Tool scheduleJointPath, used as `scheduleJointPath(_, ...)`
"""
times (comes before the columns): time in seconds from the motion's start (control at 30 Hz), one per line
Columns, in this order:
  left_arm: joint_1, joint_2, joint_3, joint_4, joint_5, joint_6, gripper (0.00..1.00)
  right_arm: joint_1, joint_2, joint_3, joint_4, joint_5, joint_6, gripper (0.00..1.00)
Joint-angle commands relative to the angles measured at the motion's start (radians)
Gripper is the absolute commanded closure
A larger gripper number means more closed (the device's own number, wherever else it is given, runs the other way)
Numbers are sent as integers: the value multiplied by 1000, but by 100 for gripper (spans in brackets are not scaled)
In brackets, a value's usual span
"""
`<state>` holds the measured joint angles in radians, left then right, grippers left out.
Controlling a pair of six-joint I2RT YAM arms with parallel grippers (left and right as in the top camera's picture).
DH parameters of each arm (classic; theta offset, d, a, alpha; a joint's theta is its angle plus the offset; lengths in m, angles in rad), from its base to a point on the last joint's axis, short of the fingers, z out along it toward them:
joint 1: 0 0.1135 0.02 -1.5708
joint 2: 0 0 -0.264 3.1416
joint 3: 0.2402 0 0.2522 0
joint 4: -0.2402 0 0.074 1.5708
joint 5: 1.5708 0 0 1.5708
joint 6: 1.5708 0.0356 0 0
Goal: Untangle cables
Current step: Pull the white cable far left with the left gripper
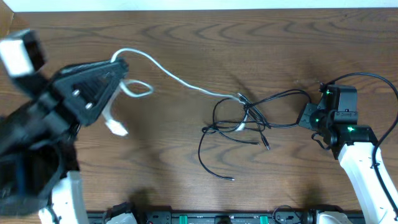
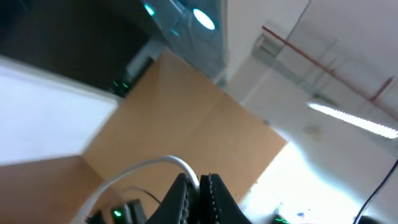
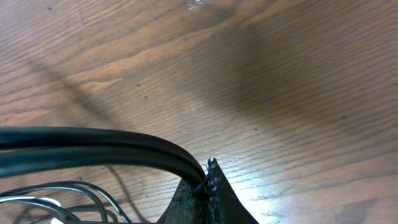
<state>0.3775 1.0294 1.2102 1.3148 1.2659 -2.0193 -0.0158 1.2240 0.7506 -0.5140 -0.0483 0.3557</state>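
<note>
Left gripper (image 1: 119,63), well left of the tangled knot (image 1: 247,119) on the brown wooden table (image 1: 186,25), pinches the thin white cord (image 1: 180,79), while the right gripper (image 1: 305,117), just right of that knot, clamps the thin black cords (image 1: 283,95).

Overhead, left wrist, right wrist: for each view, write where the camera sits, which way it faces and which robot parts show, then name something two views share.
Overhead: above the table, looking straight down; both arms, left gripper and right gripper, show.
Left wrist: raised, tilted up toward the ceiling; own fingers pinch the white cable.
Right wrist: low, facing the table; own fingers clamp the black cables.
Shared: overhead and left wrist both show the white cable.
</note>
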Motion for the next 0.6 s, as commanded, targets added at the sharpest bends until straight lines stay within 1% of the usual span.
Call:
scheduleJointPath(0.0, 90, -25, 74, -52, 50, -2, 92, -10, 5, 6, -9, 94, 6, 99)
scheduleJointPath(0.1, 177, -27, 116, -146, 84, -2, 92, -15, 5, 6, -23, 185, 27, 99)
scheduleJointPath(0.17, 220, -24, 128, -155, 102, -1, 92, -37, 6, 6, -30, 245, 93, 99)
scheduleJointPath(0.23, 261, -24, 136, -155, 125, -1, 92, -77, 7, 6, -33, 264, 145, 99)
scheduleJointPath(0.33, 307, -24, 157, -155, 159, -2, 93, -166, 7, 6, -32, 238, 184, 99)
scheduleJointPath(0.57, 380, -24, 228, -162, 175, -2, 92, -336, 7, -2, -24, 143, 170, 99)
